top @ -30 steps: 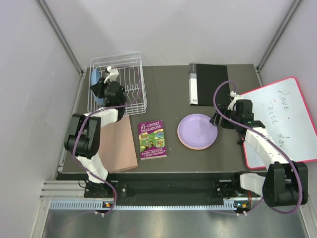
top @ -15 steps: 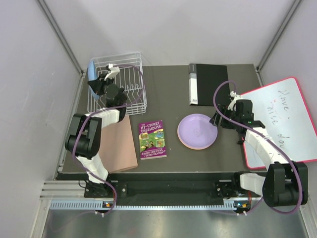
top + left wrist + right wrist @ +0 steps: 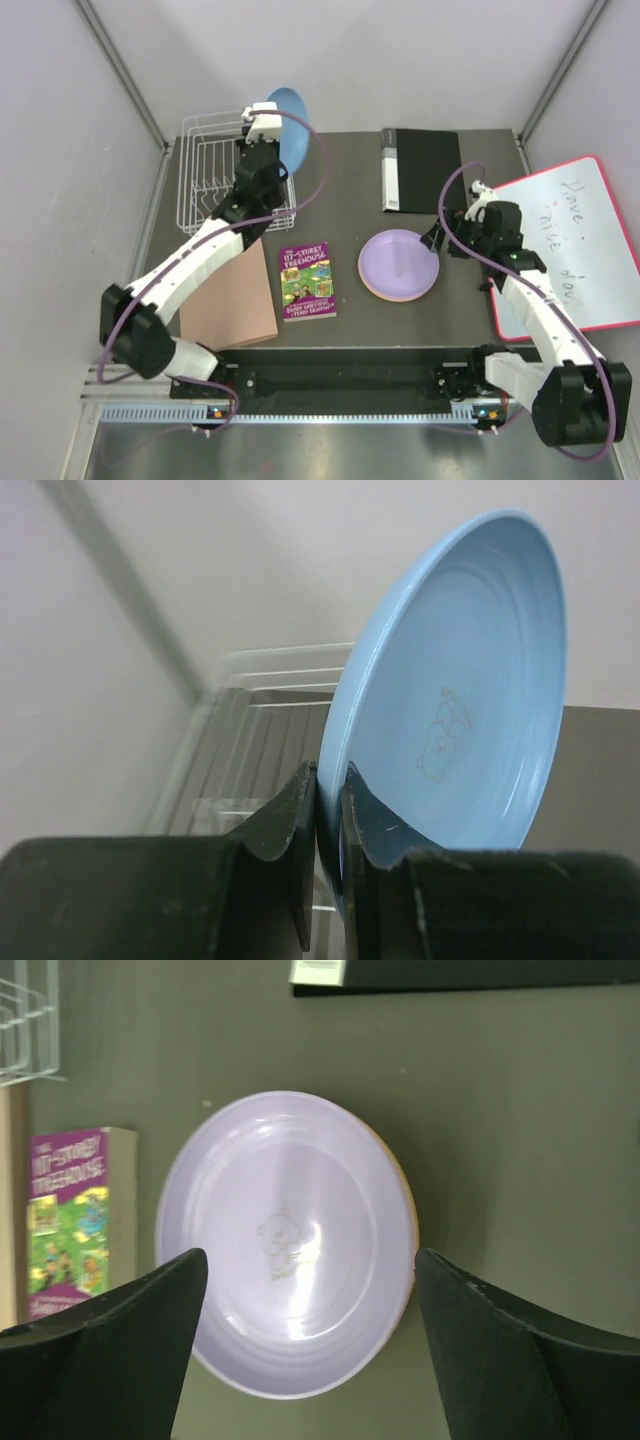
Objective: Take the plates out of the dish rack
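Note:
My left gripper (image 3: 266, 128) is shut on the rim of the light blue plate (image 3: 289, 112), held on edge in the air over the right end of the white wire dish rack (image 3: 205, 180). In the left wrist view the plate (image 3: 460, 700) stands between my closed fingers (image 3: 290, 815), with the rack (image 3: 250, 730) below. The purple plate (image 3: 399, 263) lies on the table on top of other plates; a pink edge (image 3: 385, 297) shows under it. My right gripper (image 3: 436, 238) is open beside this stack. In the right wrist view the purple plate (image 3: 290, 1250) has a yellow-orange rim (image 3: 405, 1195) under it.
A purple-covered book (image 3: 307, 281) lies at the table's middle. A tan board (image 3: 232, 300) lies to its left. A black binder (image 3: 420, 168) lies at the back. A whiteboard with a red frame (image 3: 568, 245) sits at the right edge.
My left arm has lifted the light blue plate out of the rack's left end and carried it up and to the right. My right arm has barely moved.

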